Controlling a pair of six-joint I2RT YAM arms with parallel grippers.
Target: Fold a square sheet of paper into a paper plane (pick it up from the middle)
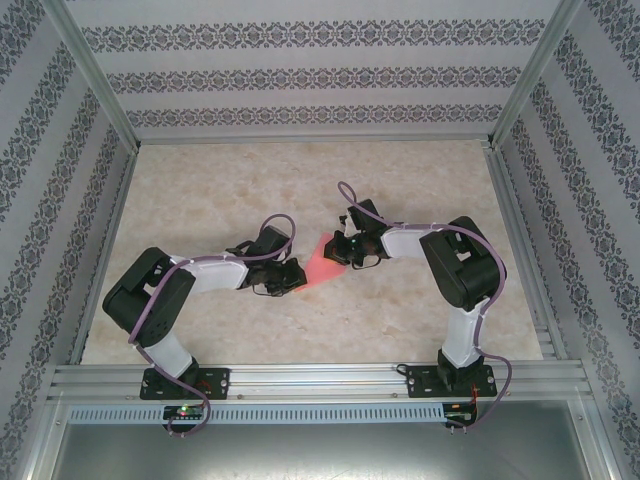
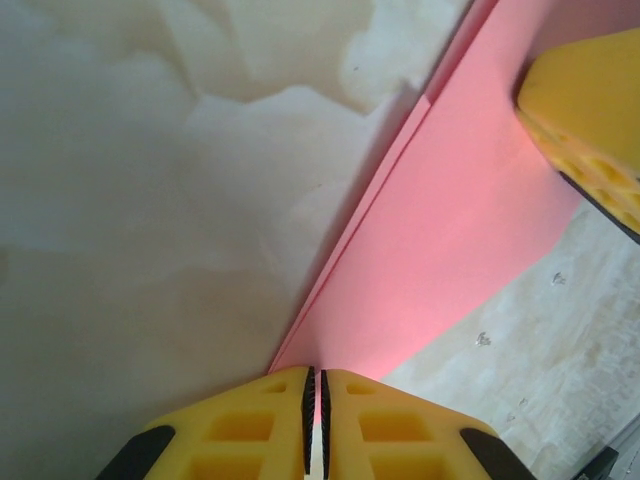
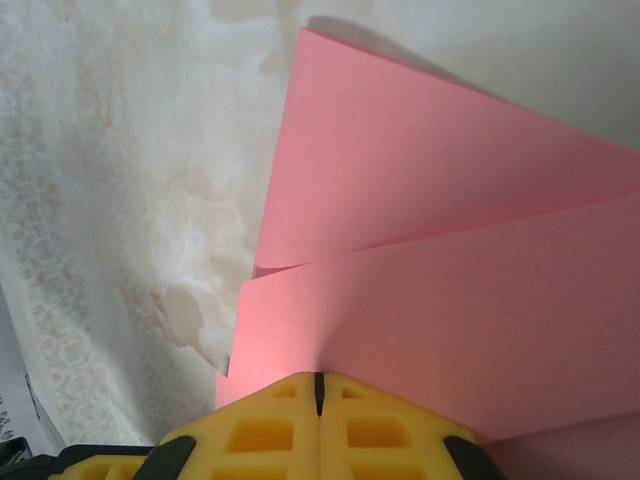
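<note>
**Surroundings.** A marbled counter (image 1: 420, 180) is enclosed on three sides by patterned walls (image 1: 300, 75), with a metal rail (image 1: 320, 380) along the near edge. Both arms bend inward and meet at mid-counter, well apart from the walls.

**Clearance.** Bare counter lies open on all sides of the folded sheet of paper (image 1: 322, 265). Only the two arms crowd it, one from each side.

**Tools.** The left tool (image 2: 316, 375) is pinched nearly closed on the sheet's narrow pointed end. The right tool (image 3: 320, 378) is fully closed at the wider end, its tips against the folded paper, away from the edge where two pink layers overlap. The sheet spans between the tools, casting a shadow on the counter.
</note>
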